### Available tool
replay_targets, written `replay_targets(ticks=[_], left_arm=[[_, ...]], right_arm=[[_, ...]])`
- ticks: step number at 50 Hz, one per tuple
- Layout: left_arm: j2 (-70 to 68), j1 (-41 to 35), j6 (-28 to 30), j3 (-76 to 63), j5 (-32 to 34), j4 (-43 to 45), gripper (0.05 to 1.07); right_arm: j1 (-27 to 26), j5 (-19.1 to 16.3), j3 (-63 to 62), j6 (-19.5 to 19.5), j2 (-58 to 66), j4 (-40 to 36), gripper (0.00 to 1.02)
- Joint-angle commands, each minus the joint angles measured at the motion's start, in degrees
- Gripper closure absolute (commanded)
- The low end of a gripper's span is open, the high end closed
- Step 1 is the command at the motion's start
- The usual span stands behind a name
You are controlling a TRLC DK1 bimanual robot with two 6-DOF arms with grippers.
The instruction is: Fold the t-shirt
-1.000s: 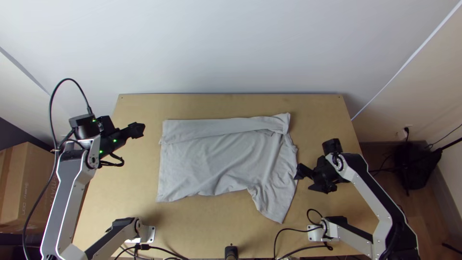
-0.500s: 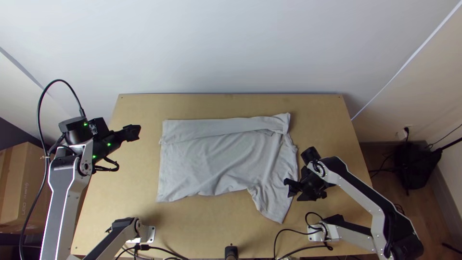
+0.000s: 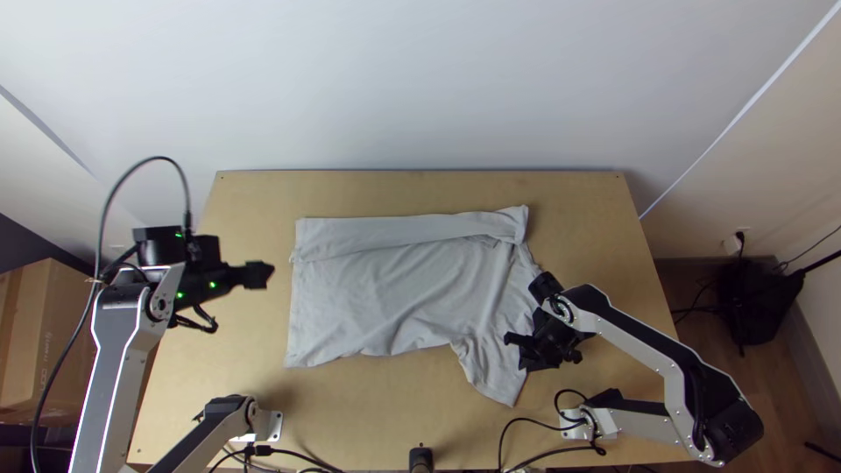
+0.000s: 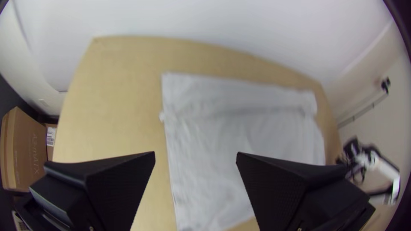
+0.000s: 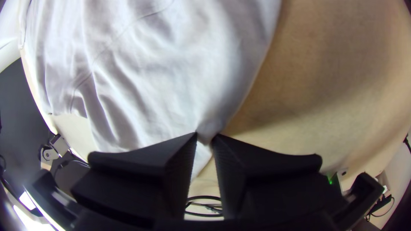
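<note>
— Where's the shirt (image 3: 394,293)?
— Mid-table (image 3: 368,420), spread mostly flat. A strip (image 3: 385,232) is folded over along the side toward the far edge. Straight side faces the left edge.
— And the near side?
— Rumpled. Right of middle, a flap (image 3: 498,378) runs out toward the near edge. Soft creases lead down into it.
— Your right gripper (image 3: 521,350)?
— I have it low at the flap's outer side, the side toward the right edge. My right wrist view puts the fingertips almost together, a small tuck of cloth between them. I read that as a pinch on the shirt's border; bare wood lies just beside it.
— Left gripper (image 3: 258,274)?
— Over the table's left part, apart from the shirt. In the left wrist view my fingers (image 4: 124,188) stand wide apart, nothing between them but the view of the wood and cloth below.
— Anything around the table?
— Cardboard box (image 3: 35,333) beyond the left edge. Black bag (image 3: 745,298) beyond the right edge, on the floor. Dark cables (image 3: 504,438) loop over the near edge, toward the near right corner.
</note>
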Motion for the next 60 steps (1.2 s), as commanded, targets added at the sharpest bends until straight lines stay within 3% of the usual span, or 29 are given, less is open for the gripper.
replay_targets(ticks=[1,7,10,22,26,28,34,38,60], left_arm=[[0.80,-2.20,9.50,-1.21,0.64,-8.94,0.16],[2.29,-5.54,13.45,-5.52,-2.35,-16.14,0.17],[3.70,-8.53,15.91,-7.71,-6.92,-18.96,0.17],[5.72,-16.26,17.05,-17.65,-18.26,-16.93,0.17],[8.09,-16.18,17.32,-19.31,-18.52,-13.51,0.19],[9.58,-16.09,17.41,-19.93,-18.44,-12.63,0.26],[11.78,-16.35,18.81,-20.46,-16.42,-10.26,0.37],[12.22,-16.62,20.48,-20.55,-12.72,-10.08,0.37],[18.20,-19.17,22.15,-21.78,-10.88,-8.59,0.37]], right_arm=[[2.28,0.33,-2.18,-0.13,1.53,2.72,1.00],[2.81,0.51,-1.57,0.40,1.53,2.90,1.00],[2.54,0.51,-1.22,0.48,1.44,2.90,1.00],[2.28,0.51,0.54,0.57,-0.14,2.20,1.00],[2.28,0.51,1.07,0.66,-1.11,1.76,1.00],[2.28,0.51,1.33,0.66,-1.55,1.49,1.00],[1.57,0.51,1.77,0.83,-1.81,1.23,1.00],[1.22,0.51,1.95,0.83,-1.81,1.32,1.00],[0.52,0.51,4.14,2.15,-3.31,0.88,1.00]])
